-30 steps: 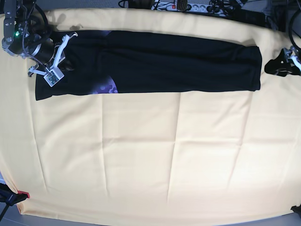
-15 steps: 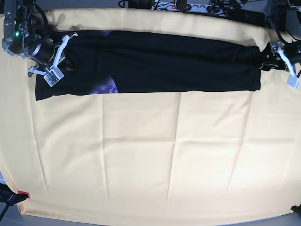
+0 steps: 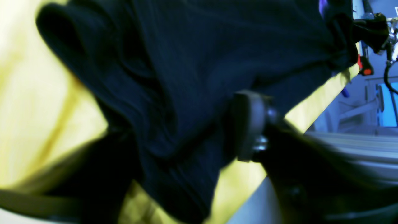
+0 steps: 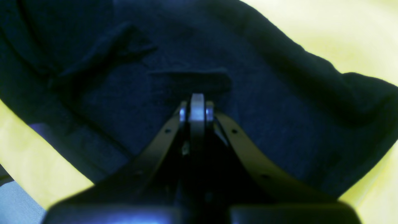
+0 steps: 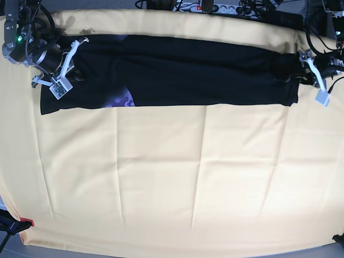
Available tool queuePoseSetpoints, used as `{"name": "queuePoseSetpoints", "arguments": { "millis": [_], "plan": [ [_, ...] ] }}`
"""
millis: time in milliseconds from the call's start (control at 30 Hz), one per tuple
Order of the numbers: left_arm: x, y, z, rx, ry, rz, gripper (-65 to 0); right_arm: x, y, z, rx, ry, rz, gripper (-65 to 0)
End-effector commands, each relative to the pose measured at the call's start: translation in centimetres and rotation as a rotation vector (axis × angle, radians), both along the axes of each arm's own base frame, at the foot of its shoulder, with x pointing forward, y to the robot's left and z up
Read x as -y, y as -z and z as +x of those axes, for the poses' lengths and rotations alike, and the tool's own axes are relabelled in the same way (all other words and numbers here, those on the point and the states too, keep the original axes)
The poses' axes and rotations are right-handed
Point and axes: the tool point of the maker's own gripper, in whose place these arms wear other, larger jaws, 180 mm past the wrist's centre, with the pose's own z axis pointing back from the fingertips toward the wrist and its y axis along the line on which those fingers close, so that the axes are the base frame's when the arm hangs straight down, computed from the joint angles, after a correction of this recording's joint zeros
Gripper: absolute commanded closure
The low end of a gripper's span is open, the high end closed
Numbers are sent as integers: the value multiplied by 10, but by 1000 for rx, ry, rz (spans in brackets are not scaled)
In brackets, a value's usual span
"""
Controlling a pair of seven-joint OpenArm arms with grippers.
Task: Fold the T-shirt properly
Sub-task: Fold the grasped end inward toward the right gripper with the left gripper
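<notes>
Lying across the far part of the pale yellow tablecloth (image 5: 161, 177), the black T-shirt (image 5: 177, 72) is folded into a long band that runs from one side of the table to the other. A small patch of purple print (image 5: 122, 99) peeks out along its near edge, toward the end where the right arm works.

The right claw (image 5: 69, 63) sits at that end of the shirt, on the base view's left. Its wrist camera shows the two fingers (image 4: 197, 107) pressed flat together with their tips down in the dark cloth, so the claw is closed. Whether any fabric is pinched between the tips cannot be told, since the cloth around them is dark and wrinkled. A raised fold of the shirt curves around to the side, with yellow tablecloth showing beyond it.

The left claw (image 5: 305, 69) is at the opposite end of the band, on the base view's right, right against the shirt's short edge. In its wrist view the picture is blurred; bunched black cloth (image 3: 192, 77) fills most of it and lies between the two open fingers (image 3: 248, 124). This claw is still open and does not yet have hold of the shirt.

A power strip (image 5: 207, 7) and cables lie past the far edge of the table.
</notes>
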Motion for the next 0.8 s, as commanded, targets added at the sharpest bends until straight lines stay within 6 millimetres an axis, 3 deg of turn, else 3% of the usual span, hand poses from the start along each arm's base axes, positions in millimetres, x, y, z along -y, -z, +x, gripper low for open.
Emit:
{"name": "queuePoseSetpoints", "arguments": {
  "millis": [0, 67, 100, 367, 567, 767],
  "plan": [
    [-1, -16, 14, 68, -3, -10, -208, 0, -10, 7, 38, -3, 11, 0],
    [-1, -14, 22, 86, -18, 10, -25, 0, -10, 7, 38, -3, 11, 0],
    [-1, -13, 26, 96, -28, 23, 0, 0, -10, 7, 38, -3, 11, 0],
    [-20, 0, 34, 62, -93, 133, 0, 0, -10, 6, 39, -9, 11, 0],
    [-40, -9, 37, 69, -161, 154, 0, -2, -10, 5, 39, -25, 11, 0],
    [-48, -13, 38, 76, -169, 174, 0, -2, -10, 5, 39, -25, 10, 0]
  ]
}}
